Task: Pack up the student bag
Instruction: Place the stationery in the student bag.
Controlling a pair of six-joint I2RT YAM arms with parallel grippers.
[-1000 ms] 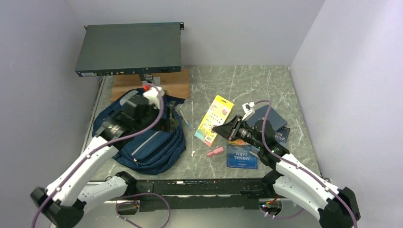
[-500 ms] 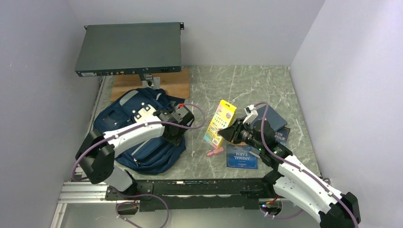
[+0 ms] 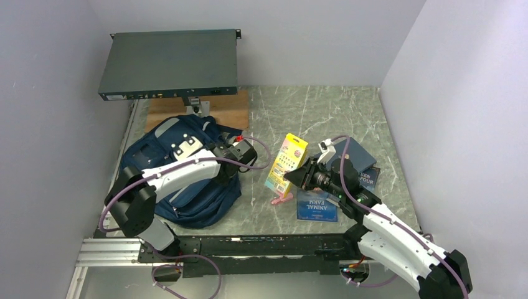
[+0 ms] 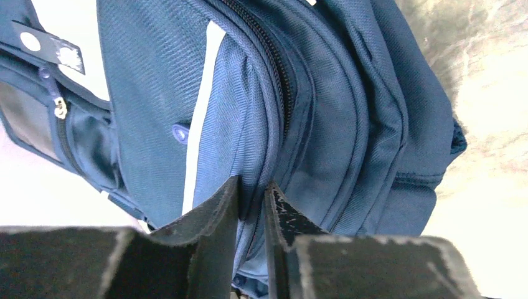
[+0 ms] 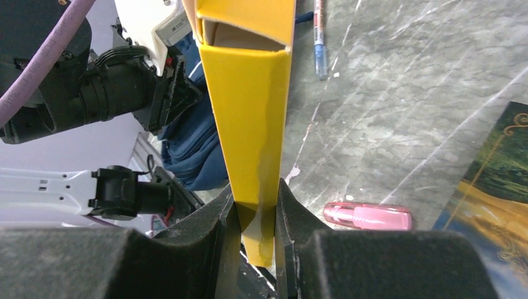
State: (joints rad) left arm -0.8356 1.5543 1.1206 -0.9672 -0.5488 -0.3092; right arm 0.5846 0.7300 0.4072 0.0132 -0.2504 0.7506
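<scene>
The student bag (image 3: 187, 190), a navy backpack with grey stripes, lies at the table's left. My left gripper (image 3: 229, 169) is at its right edge. In the left wrist view the jaws (image 4: 252, 184) are shut on a fold of the bag's fabric (image 4: 348, 106) beside a zipper line. My right gripper (image 3: 292, 176) is shut on the lower end of a yellow box (image 3: 287, 161) and holds it tilted up above the table's middle. The right wrist view shows the yellow box (image 5: 249, 93) pinched between the two fingers (image 5: 256, 193).
A pink marker (image 3: 281, 199) lies under the box, also seen as the pink marker (image 5: 367, 216). A pen (image 5: 319, 37) lies near the bag. Books (image 3: 317, 205) and a dark blue book (image 3: 353, 152) lie on the right. A flat grey device (image 3: 171, 62) on a wooden board (image 3: 230, 112) stands behind.
My left arm swung down to the bag's right edge and its jaws closed on the fabric. My right gripper raised the yellow box off the table and tilted it more upright.
</scene>
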